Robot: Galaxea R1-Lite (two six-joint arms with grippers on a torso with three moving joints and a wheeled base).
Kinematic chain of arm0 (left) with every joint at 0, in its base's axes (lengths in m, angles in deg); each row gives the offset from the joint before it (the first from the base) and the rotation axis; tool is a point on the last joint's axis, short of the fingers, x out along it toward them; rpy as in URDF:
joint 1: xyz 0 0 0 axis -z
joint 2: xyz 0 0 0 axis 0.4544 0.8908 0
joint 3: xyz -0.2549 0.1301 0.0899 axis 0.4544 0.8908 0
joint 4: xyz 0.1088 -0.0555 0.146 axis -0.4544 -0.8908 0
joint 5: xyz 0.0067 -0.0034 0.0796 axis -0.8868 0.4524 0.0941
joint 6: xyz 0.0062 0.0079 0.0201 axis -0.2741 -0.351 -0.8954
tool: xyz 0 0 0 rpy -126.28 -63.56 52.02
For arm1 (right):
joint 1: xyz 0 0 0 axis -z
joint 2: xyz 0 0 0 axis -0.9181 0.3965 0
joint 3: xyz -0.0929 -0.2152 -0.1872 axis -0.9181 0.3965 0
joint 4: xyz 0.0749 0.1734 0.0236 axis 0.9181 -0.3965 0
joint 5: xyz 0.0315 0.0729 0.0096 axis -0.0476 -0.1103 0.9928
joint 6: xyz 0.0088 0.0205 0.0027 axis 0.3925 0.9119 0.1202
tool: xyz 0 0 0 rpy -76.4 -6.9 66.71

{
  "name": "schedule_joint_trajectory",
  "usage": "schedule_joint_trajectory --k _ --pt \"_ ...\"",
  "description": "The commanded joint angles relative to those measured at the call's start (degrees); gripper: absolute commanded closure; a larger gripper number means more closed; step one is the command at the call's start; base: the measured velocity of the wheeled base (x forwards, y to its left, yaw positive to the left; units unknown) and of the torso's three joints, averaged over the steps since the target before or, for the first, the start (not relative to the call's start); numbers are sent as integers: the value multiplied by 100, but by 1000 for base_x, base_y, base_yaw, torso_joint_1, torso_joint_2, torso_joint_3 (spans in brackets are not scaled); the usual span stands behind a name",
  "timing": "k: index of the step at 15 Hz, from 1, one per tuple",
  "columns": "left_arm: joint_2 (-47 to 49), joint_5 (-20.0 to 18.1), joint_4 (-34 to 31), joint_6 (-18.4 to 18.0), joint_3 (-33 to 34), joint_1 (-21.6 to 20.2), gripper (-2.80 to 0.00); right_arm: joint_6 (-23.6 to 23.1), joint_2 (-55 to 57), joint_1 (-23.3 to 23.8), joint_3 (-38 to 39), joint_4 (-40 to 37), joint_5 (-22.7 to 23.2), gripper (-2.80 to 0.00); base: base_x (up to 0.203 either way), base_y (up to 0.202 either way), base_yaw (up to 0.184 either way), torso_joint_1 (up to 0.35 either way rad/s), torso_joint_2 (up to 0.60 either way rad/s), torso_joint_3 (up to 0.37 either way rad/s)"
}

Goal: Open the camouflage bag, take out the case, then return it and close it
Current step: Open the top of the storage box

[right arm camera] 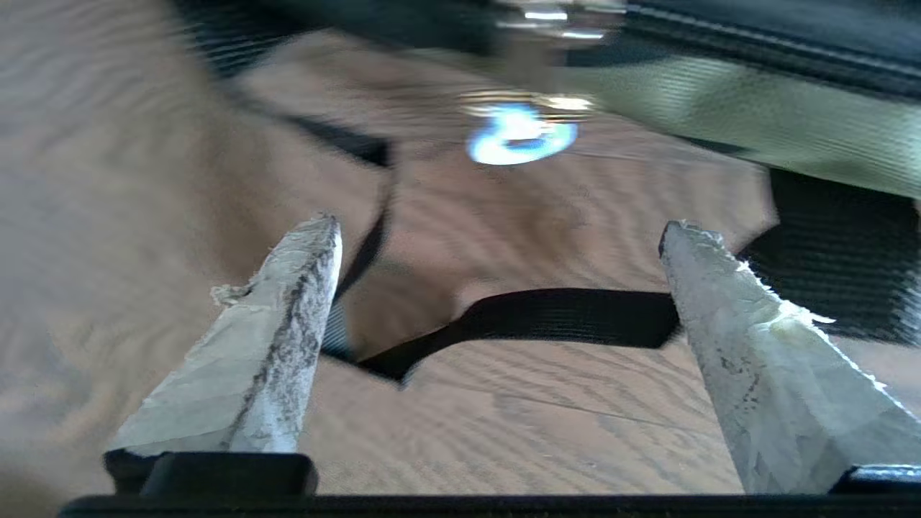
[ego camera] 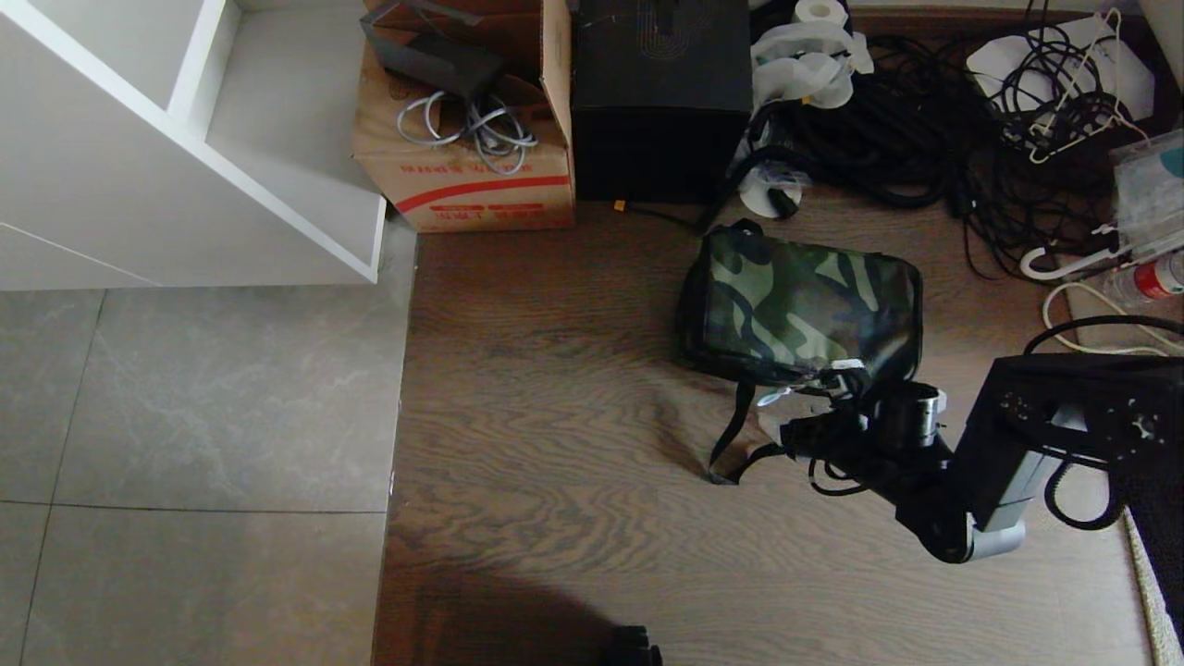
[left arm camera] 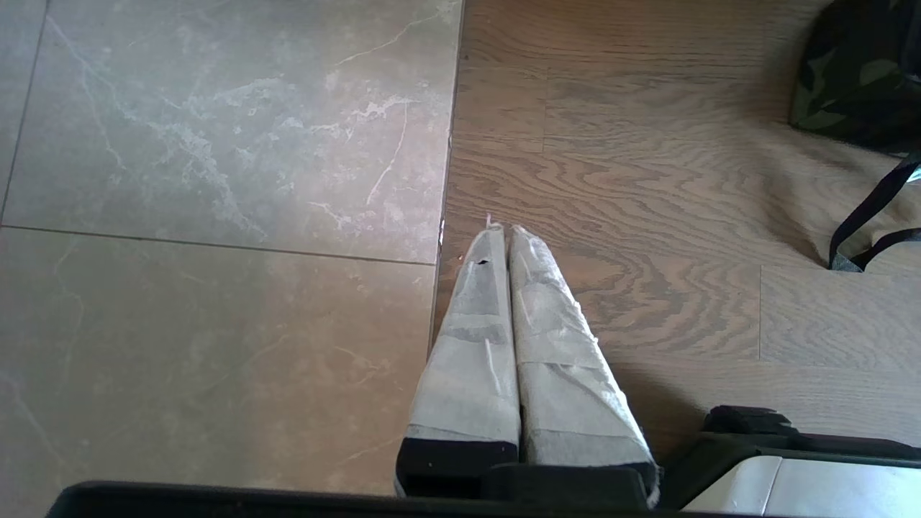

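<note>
The camouflage bag (ego camera: pixel 805 310) lies flat and closed on the wood floor, and its black strap (ego camera: pixel 731 435) trails toward me. My right gripper (ego camera: pixel 807 384) hovers low at the bag's near edge. In the right wrist view the right gripper (right arm camera: pixel 500 226) is open, with only floor and the strap (right arm camera: pixel 561 316) between its taped fingers (right arm camera: pixel 280 338); the bag's edge (right arm camera: pixel 755 122) lies just beyond. The case is out of view. My left gripper (left arm camera: pixel 501 229) is shut on nothing above the seam between tile and wood, well off from the bag (left arm camera: pixel 856 79).
Behind the bag stand a tall black box (ego camera: pixel 661 92) and a brown cardboard carton (ego camera: pixel 462 176) with cables in it. A tangle of black cables (ego camera: pixel 925 120) covers the back right. A white shelf unit (ego camera: pixel 185 139) fills the back left, above grey tiles (ego camera: pixel 185 416).
</note>
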Motion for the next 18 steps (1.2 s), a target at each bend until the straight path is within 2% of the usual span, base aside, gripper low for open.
schedule_joint_trajectory --k 1,3,6,8,18 --pt "1 2 2 3 53 -4 0 208 163 0 -129 11 -378 -280 0 0 0 0 0 0" --pt "3 2 2 3 53 0 0 561 216 0 -162 0 -448 -280 0 0 0 0 0 0" --pt "-2 2 2 3 53 -8 0 724 306 -16 -305 212 -466 -280 0 0 0 0 0 0" --pt "5 2 2 3 53 -2 0 1092 314 -60 -396 213 -459 -280 0 0 0 0 0 0" --pt "6 2 2 3 53 -1 0 1151 446 -70 -688 351 -483 -280 0 0 0 0 0 0"
